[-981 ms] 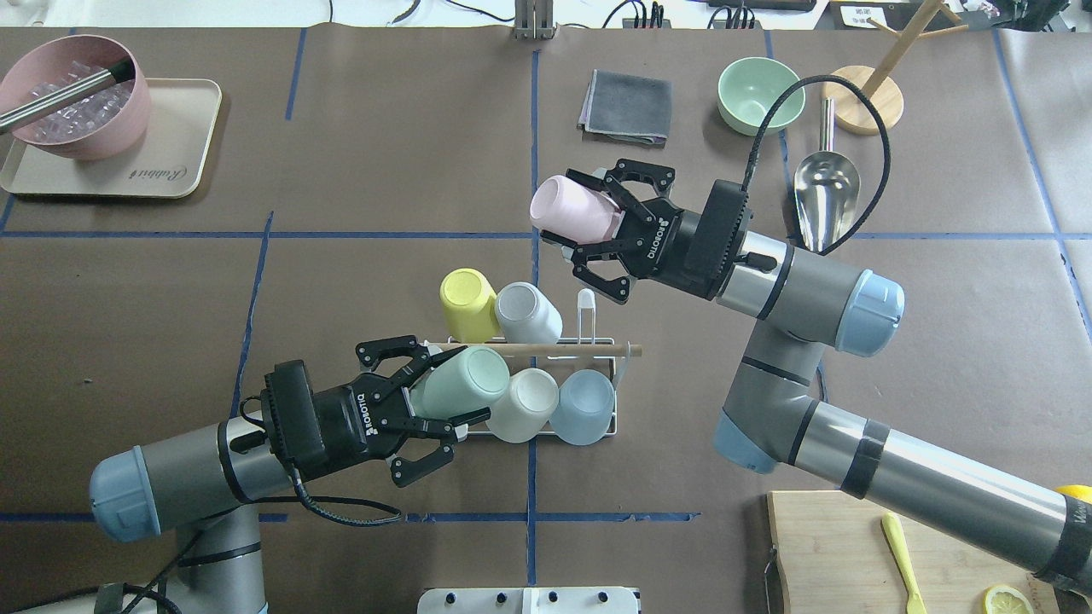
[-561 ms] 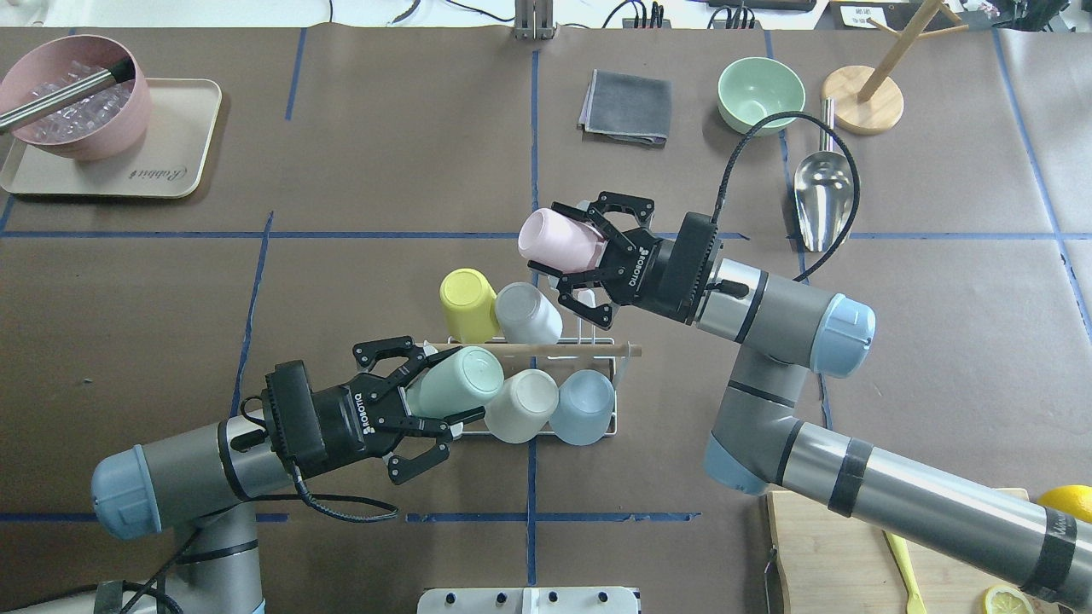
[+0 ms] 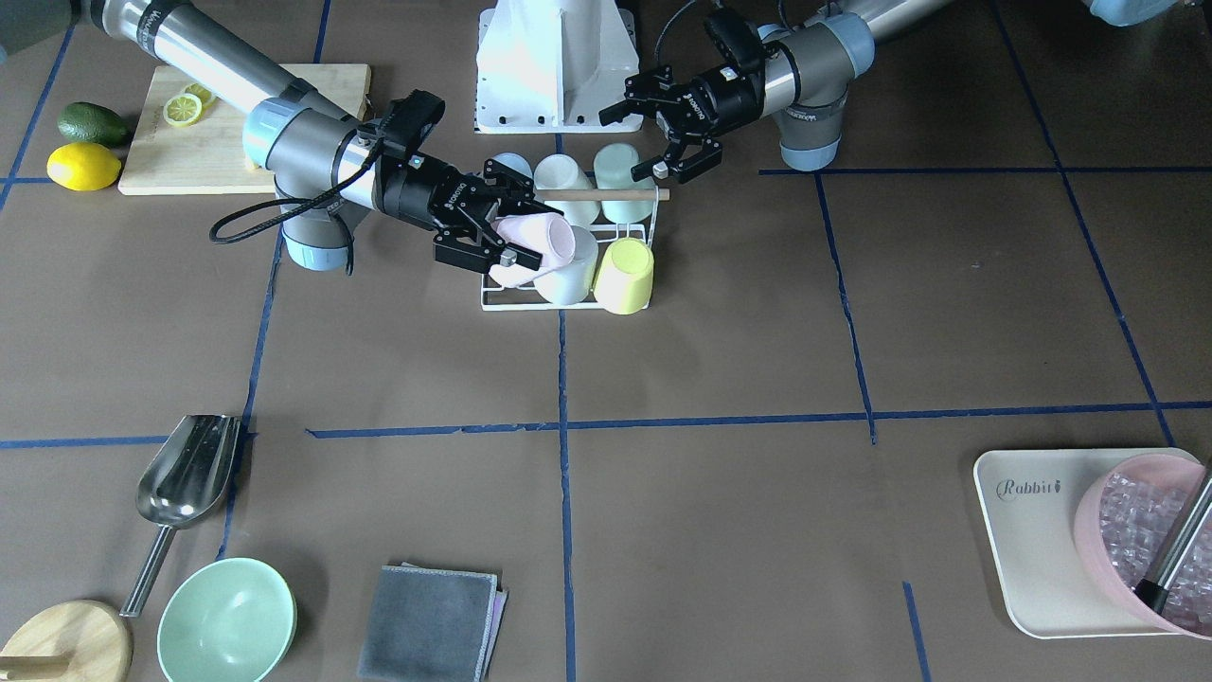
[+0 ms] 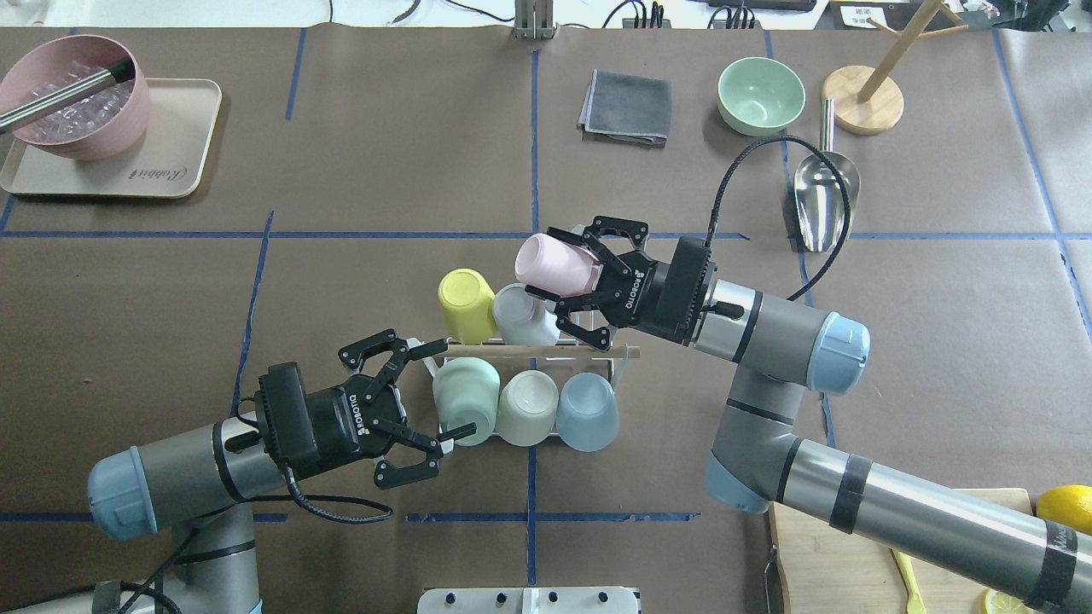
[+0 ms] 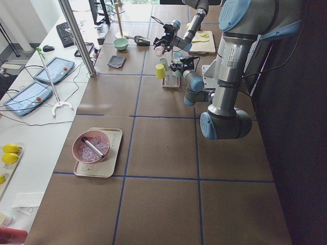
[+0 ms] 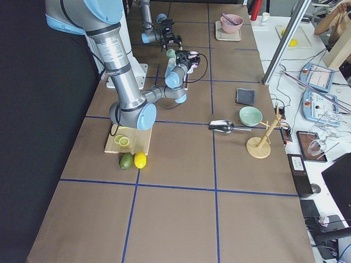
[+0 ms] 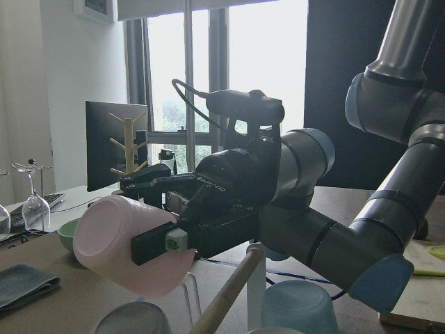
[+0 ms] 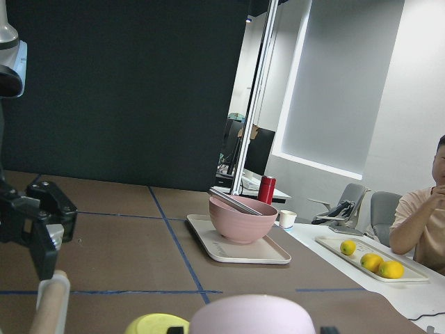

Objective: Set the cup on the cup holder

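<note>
Right claw (image 4: 570,275): clenched on the pink cup (image 4: 553,263), which was tilted above the far row's right end of the cup holder (image 4: 529,350) and not yet seated.
Left claw (image 4: 445,390): released, with its fingers spread beside the green cup (image 4: 467,388) in the near row.
Risk: because the cup was slanted, its rim could knock the grey cup (image 4: 522,314) just beside it, or miss the prong.
Views: the overhead view hid the free prong under the claw, while the left wrist view showed the prong (image 7: 189,296) just below the cup's mouth.

1. Left arm (image 4: 183,465), right arm (image 4: 930,512): silver-grey tubes, pale blue joint caps, black bands.
2. Left gripper (image 4: 452,388), right gripper (image 4: 550,273): black linkage fingers, white ROBOTIQ lettering.
3. Black cable (image 4: 720,192) looping off each wrist.
</note>
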